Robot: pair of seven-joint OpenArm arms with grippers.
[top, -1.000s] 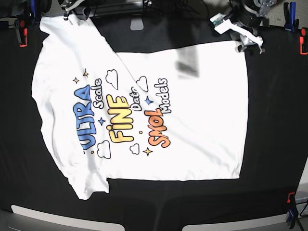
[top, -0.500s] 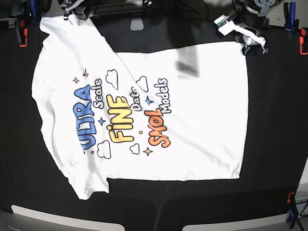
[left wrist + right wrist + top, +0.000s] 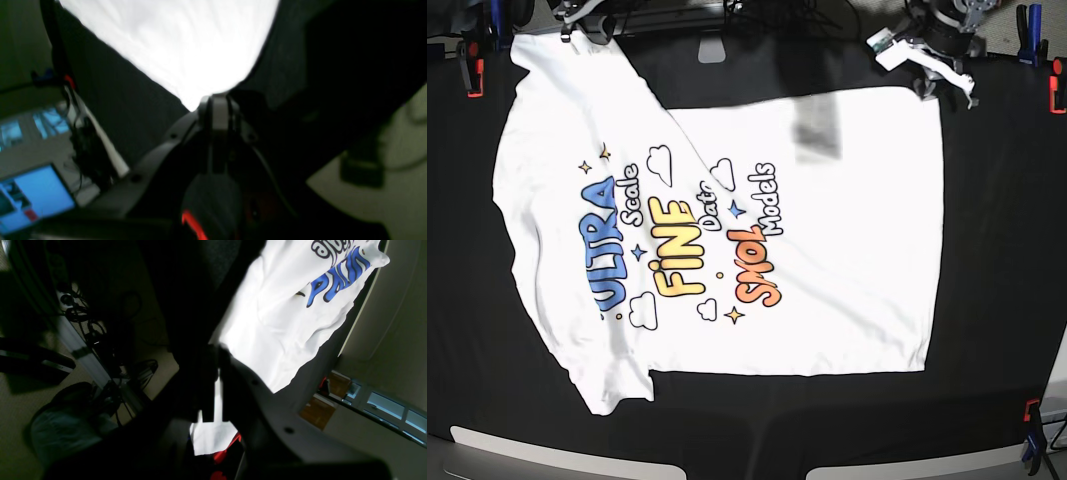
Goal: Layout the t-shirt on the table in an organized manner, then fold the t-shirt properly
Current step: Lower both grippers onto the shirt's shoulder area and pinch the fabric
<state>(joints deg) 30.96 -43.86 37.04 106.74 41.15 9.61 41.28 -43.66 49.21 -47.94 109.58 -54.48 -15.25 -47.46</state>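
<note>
The t-shirt (image 3: 727, 230) lies spread print-side up across the middle of the table (image 3: 997, 250), its blue, yellow and orange lettering running sideways in the base view, one sleeve reaching the top-left edge and another at the bottom left; a grey shadow patch sits on the cloth near its upper edge. The left gripper (image 3: 213, 100) has its jaws pressed together at the shirt's corner, though whether cloth is caught between them I cannot tell; the right gripper (image 3: 213, 356) has its jaws clamped on a white fold of the shirt.
</note>
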